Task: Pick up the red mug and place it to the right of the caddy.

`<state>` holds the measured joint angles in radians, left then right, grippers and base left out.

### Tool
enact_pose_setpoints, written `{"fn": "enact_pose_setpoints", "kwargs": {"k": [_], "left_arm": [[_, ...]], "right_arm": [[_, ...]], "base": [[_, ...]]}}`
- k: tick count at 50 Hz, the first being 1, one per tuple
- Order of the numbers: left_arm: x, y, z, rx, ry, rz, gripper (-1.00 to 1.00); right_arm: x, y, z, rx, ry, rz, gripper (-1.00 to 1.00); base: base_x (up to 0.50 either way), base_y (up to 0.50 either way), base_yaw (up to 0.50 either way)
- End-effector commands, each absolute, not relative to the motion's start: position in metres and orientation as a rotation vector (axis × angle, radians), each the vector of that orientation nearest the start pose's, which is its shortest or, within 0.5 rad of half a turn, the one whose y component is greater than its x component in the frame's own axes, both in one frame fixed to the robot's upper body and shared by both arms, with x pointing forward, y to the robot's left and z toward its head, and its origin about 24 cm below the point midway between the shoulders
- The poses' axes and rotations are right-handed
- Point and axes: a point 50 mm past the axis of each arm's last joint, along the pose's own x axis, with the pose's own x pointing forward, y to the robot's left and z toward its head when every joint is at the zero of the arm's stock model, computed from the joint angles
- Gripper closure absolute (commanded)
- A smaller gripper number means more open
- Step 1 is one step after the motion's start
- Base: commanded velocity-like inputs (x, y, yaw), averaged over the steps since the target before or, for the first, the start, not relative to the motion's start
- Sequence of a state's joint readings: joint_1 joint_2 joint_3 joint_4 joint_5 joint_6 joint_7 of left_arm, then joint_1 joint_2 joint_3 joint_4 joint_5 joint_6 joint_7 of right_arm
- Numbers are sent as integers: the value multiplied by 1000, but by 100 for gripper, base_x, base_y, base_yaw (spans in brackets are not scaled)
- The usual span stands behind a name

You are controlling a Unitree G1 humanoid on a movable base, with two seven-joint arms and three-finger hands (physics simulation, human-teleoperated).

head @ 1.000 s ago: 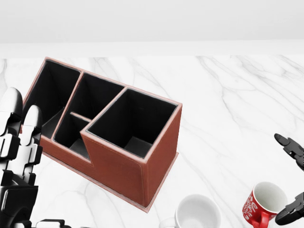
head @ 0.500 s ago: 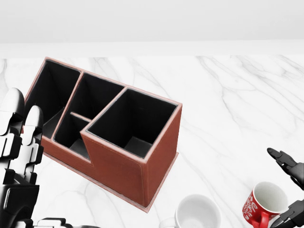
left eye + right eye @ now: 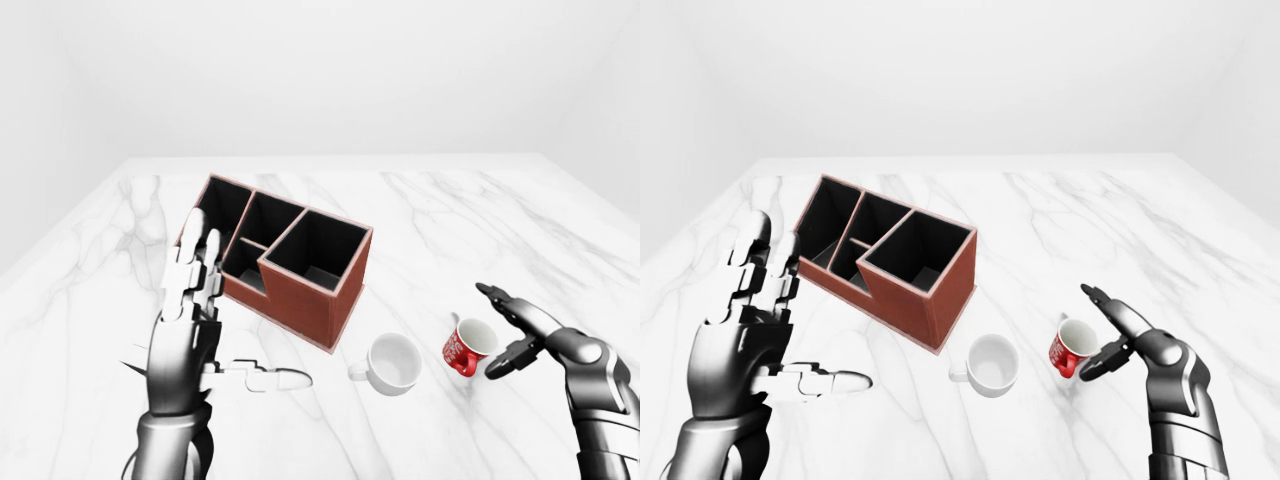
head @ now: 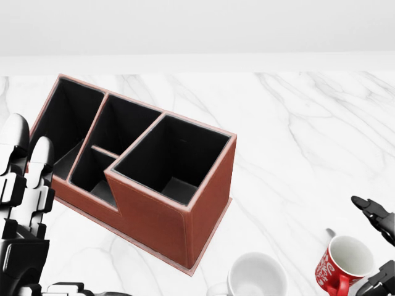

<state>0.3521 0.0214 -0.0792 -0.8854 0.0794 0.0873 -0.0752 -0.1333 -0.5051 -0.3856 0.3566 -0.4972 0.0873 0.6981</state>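
Small red mug with white lettering [image 3: 468,346] standing on the white marble tabletop [image 3: 470,230], tilted, mouth turned up and toward the right of the left-eye view. Well apart from the brown leather caddy with black-lined compartments [image 3: 280,258], down and to the right of it in the left-eye view. Between the two, nearer the mug, a plain white ceramic mug [image 3: 392,363], handle pointing left.

Right hand [image 3: 518,330] right beside the red mug, fingers spread wide, one dark finger [image 3: 497,297] reaching over the rim and another [image 3: 505,365] curling below the body. Not closed round it; real contact impossible to tell from either eye view. In the head view, two black fingers poking in at the right edge, and a third, grey tip showing behind the mug's upper left.

Left hand [image 3: 190,330] raised at the left of the left-eye view, palm open, fingers straight up, thumb stuck out to the right, gripping nothing. Just overlapping the caddy's left end in that view.
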Motion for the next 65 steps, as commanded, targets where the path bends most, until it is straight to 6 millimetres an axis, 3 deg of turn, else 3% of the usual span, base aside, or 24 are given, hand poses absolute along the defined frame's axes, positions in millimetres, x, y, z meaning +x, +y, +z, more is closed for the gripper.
{"fn": "enact_pose_setpoints", "kwargs": {"k": [1,65], "left_arm": [[162,147,162,107,-453,-39,-100],[161,148,164,107,-458,-36,-100]], "right_arm": [[254,-333,44,-705,588,193,-95],[259,-335,19,-691,690,214,-95]], "base": [[0,0,0],[0,0,0]]}}
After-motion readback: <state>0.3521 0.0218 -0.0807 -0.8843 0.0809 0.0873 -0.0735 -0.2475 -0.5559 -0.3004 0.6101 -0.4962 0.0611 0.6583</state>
